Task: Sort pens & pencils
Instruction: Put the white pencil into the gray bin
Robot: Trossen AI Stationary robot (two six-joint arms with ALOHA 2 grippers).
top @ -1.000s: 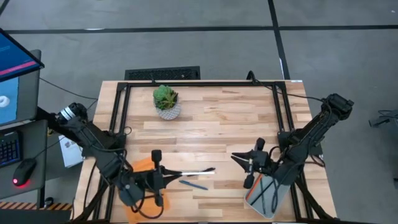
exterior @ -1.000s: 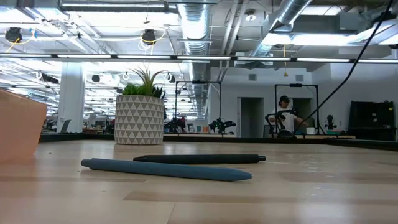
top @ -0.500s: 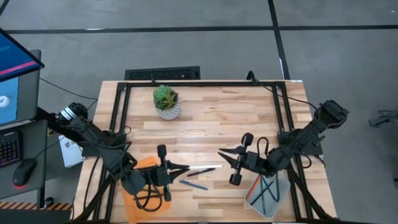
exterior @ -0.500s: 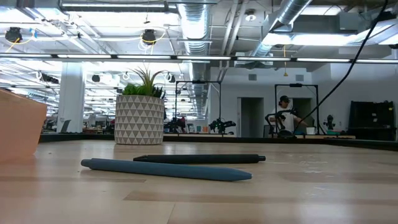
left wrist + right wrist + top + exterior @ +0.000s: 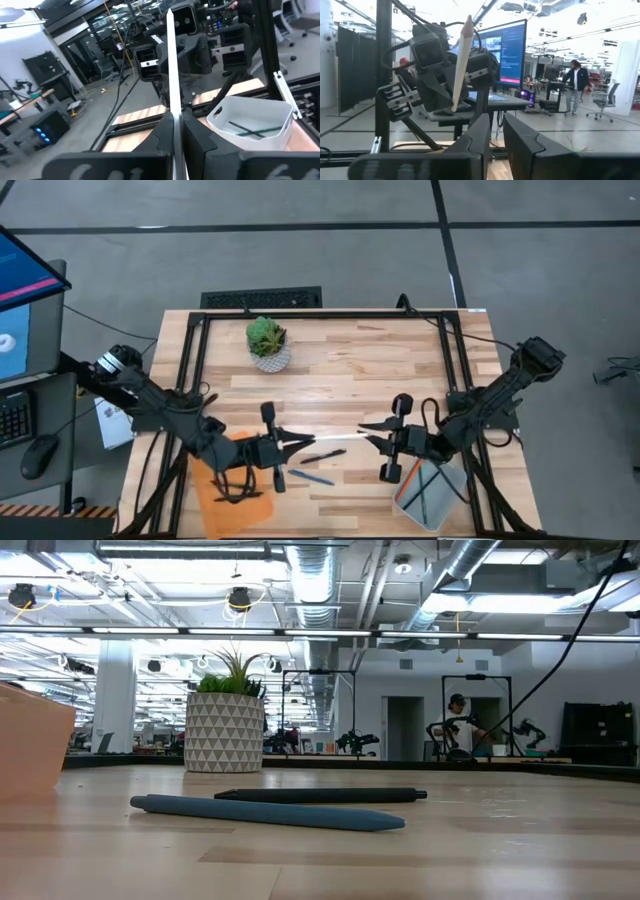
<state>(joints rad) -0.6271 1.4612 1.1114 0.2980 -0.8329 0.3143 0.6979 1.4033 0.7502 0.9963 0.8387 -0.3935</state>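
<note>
Seen from above: a wooden table (image 5: pixel 380 370) with two dark arms reaching in from either side toward its near middle. Left end effector (image 5: pixel 283 444) clamped tight on one end of a white pencil (image 5: pixel 322 439), held level above the table and pointing toward the right arm. Right end effector (image 5: pixel 366 432) at the pencil's other end, fingers partly apart beside the tip; not gripping it. Just nearer the front edge, lying flat on the table: a black pen (image 5: pixel 325 455) and a blue pen (image 5: pixel 311 477), side by side and close together. Orange tray (image 5: pixel 218 498) under the left arm at the front left. White bin (image 5: pixel 428 496) with dark sticks inside at the front right, beneath the right arm. Potted plant (image 5: pixel 267 342) well apart, toward the far left of the table.
</note>
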